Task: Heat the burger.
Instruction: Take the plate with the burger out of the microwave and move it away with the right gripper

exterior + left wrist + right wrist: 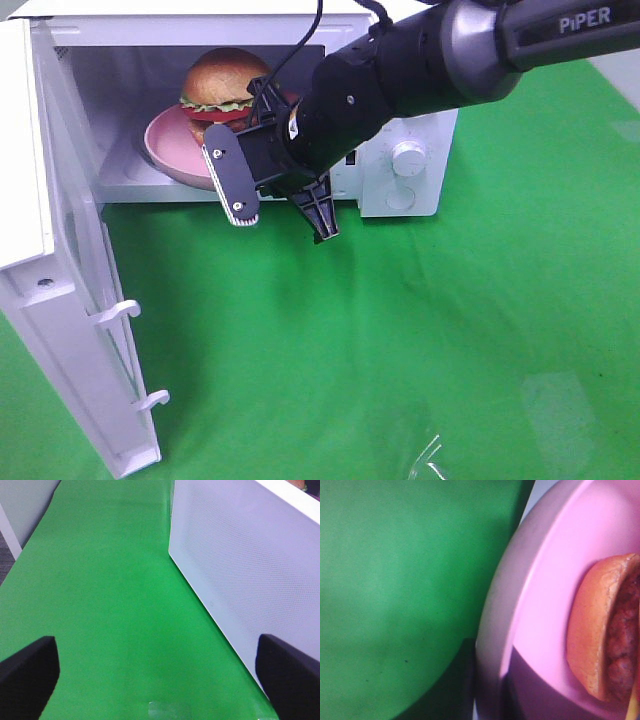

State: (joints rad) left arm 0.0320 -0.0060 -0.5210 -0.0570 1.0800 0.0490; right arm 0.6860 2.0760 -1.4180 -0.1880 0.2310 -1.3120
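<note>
Here, green cloth (400, 340) is spread under white microwave (410, 160), door (70, 330) swung open at 8 o'clock. Burger (222, 85) is seated on pink plate (170, 150) inside. Right gripper (285, 215) is held narrow, pinching plate rim. Left gripper (160, 672), seen only in wrist view, is spread wide beside door.

burger (225, 82) on plate (165, 140) inside microwave (400, 190), door (70, 330) swung open at left, right gripper (285, 215) pinching the plate's front edge, over cloth (400, 350)

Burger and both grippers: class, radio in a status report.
Left gripper open, empty. Right gripper at the oven mouth, jaws narrow. Burger on plate inside microwave; door open.
</note>
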